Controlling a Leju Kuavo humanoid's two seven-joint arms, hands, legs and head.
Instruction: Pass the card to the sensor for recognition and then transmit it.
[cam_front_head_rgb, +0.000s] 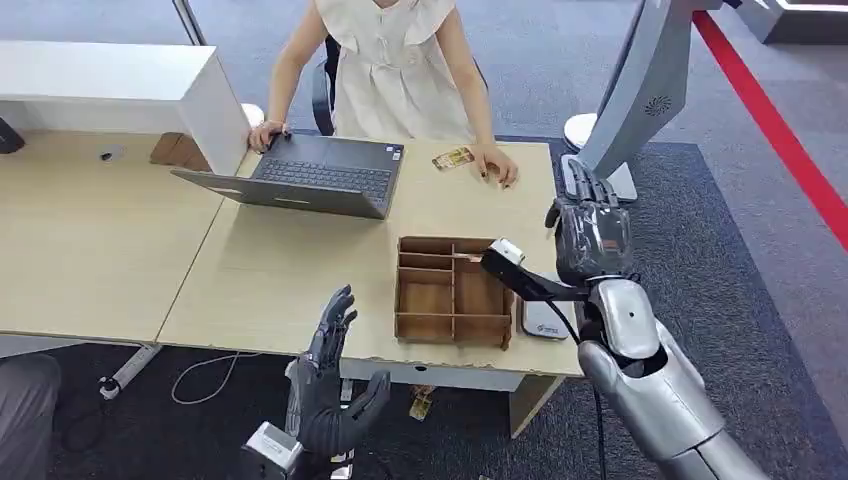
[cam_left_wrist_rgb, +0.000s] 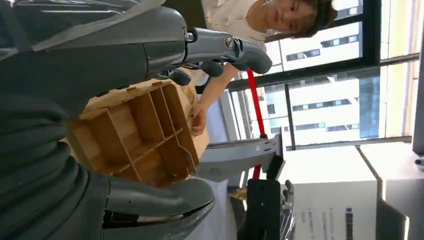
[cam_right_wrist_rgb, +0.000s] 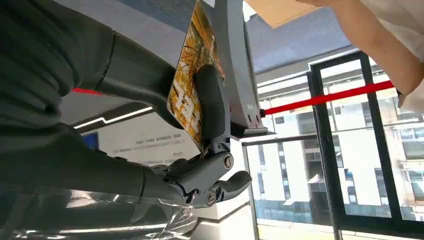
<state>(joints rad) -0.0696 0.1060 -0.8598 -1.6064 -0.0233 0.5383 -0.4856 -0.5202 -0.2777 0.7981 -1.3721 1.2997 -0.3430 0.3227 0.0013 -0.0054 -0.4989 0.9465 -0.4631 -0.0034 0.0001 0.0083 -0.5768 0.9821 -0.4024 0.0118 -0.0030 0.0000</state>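
**Observer:** What is your right hand doing?

**Robot:** My right hand (cam_front_head_rgb: 590, 235) is raised beyond the wooden tray (cam_front_head_rgb: 452, 290), on the tray's far right side, over the counter's (cam_front_head_rgb: 300, 270) edge. It pinches the card (cam_right_wrist_rgb: 192, 82) between thumb and a finger (cam_right_wrist_rgb: 212, 105); the wrist view shows the yellow printed face standing on edge against the finger. I judge it is held flat and exposed that way so a sensor can read its face.

**Observer:** Where is the sensor?

**Robot:** I cannot name it for certain. A small white device (cam_front_head_rgb: 545, 320) lies just right of the tray, below my hand, and a grey stand (cam_front_head_rgb: 640, 90) rises behind the tray to the right. Either might be it.

**Observer:** And your left hand?

**Robot:** My left hand (cam_front_head_rgb: 330, 385) holds nothing, fingers spread wide, hovering off the counter's near edge, in front of the tray's left corner. I think it waits there, palm open, to stay clear or to receive.

**Observer:** Who takes the card afterwards?

**Robot:** Probably the person (cam_front_head_rgb: 395, 60) seated beyond the tray behind the laptop (cam_front_head_rgb: 310, 178). One of their hands rests on the counter next to another card (cam_front_head_rgb: 452, 158), well behind the tray.
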